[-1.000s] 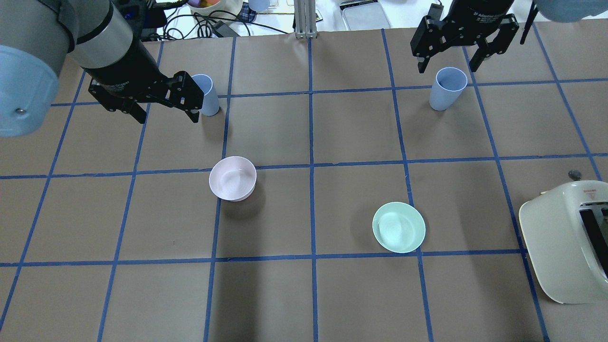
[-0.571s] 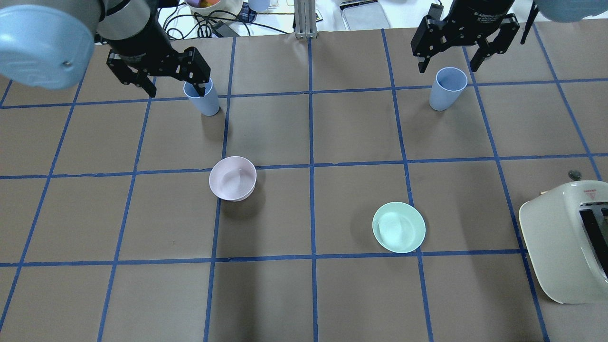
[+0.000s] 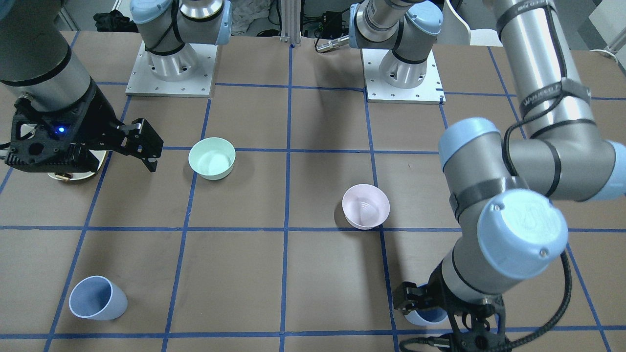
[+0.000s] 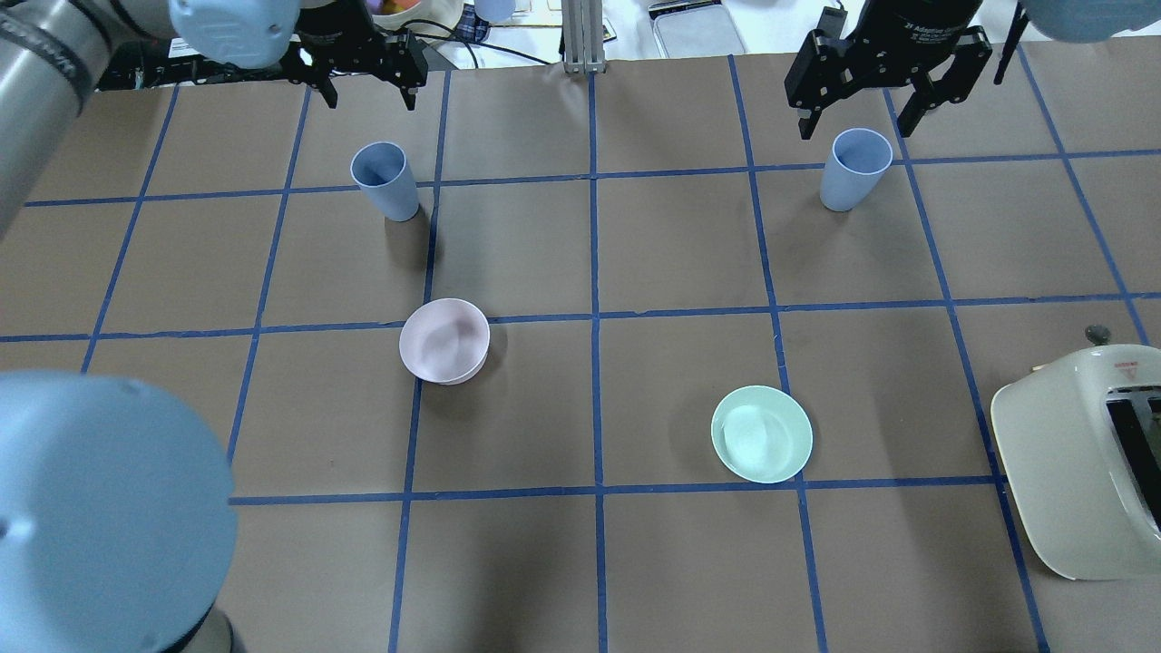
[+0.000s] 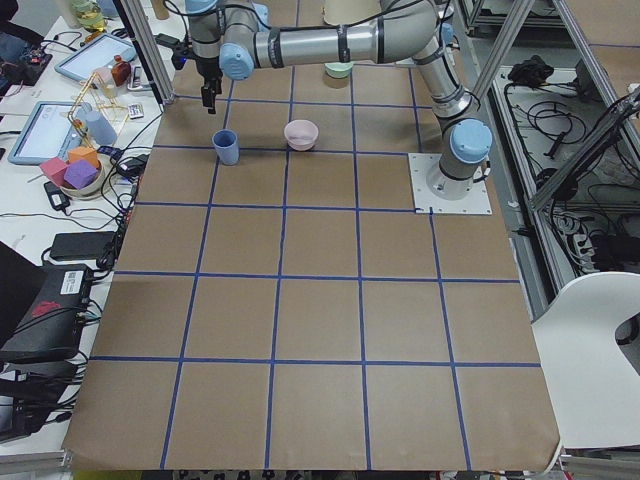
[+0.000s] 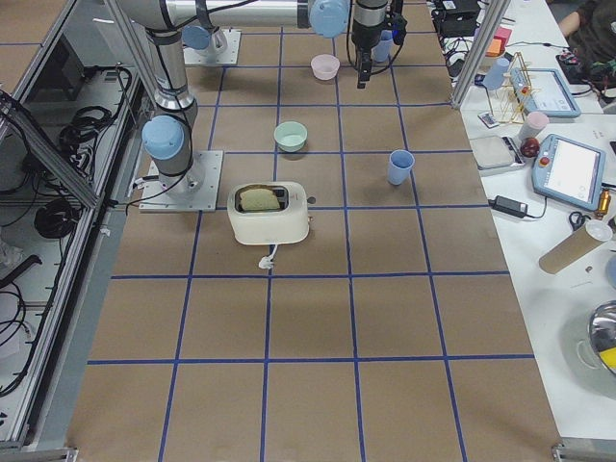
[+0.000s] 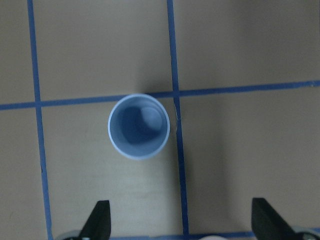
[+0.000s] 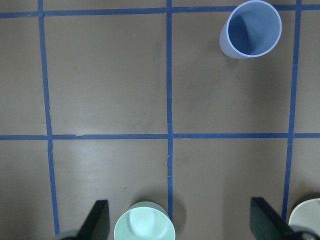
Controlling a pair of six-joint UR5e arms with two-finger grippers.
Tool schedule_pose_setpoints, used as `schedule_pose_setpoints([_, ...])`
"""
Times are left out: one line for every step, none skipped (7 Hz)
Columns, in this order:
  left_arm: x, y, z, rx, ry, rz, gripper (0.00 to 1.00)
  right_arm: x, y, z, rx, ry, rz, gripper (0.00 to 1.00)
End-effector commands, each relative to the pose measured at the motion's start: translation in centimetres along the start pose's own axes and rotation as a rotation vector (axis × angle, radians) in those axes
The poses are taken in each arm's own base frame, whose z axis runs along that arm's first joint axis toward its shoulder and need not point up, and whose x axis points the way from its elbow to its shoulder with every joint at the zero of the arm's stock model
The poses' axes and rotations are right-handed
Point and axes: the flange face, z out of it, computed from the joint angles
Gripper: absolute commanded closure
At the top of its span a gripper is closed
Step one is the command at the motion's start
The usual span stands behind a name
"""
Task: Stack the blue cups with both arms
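Two pale blue cups stand upright and apart at the table's far side. The left cup (image 4: pixel 385 180) lies straight below my left gripper (image 4: pixel 370 95), which is open and empty above it; the left wrist view shows the cup's mouth (image 7: pixel 139 126) ahead of the spread fingers (image 7: pixel 100 220). In the front view this cup (image 3: pixel 420 319) is mostly hidden by the left gripper (image 3: pixel 433 310). The right cup (image 4: pixel 853 168) stands ahead and to the right of my right gripper (image 4: pixel 855 127), which is open, empty and held high; the cup shows at the top right of the right wrist view (image 8: pixel 252 30).
A pale pink bowl (image 4: pixel 444 340) and a mint-green bowl (image 4: pixel 762 433) sit mid-table. A cream toaster (image 4: pixel 1084 458) stands at the right edge. The left arm's blue elbow cap (image 4: pixel 100 517) fills the lower left of the overhead view. Cables and clutter lie beyond the far edge.
My left gripper has moved from beside the left cup to above it, still open. The left elbow has swung into the overhead view's lower left. The right arm has not moved.
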Motion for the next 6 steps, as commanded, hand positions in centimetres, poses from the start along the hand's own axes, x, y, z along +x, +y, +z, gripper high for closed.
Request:
schedule_pose_setpoints([-1.0,-0.9,5.9,-0.075,0.013,-0.027,0.0,0.0,0.0,-0.1,0.001,0.0,0.0,0.0])
schedule_pose_setpoints([-0.8,-0.4,6.8,-0.1,0.038,-0.032,0.14,0.0,0.0,0.0,0.0,0.0,0.0,0.0])
schedule_pose_setpoints([-0.5,-0.1,7.9,-0.12,0.053,-0.037,0.36,0.0,0.0,0.0,0.0,0.0,0.0,0.0])
schedule_pose_setpoints([-0.4,0.6,9.1,-0.147,0.051,-0.036,0.57,0.0,0.0,0.0,0.0,0.001,0.0,0.0])
schedule_pose_setpoints([-0.4,0.9,9.3,-0.149,0.054,-0.033,0.96,0.0,0.0,0.0,0.0,0.0,0.0,0.0])
schedule_pose_setpoints([-0.4,0.9,9.0,-0.146,0.054,-0.032,1.0,0.0,0.0,0.0,0.0,0.0,0.0,0.0])
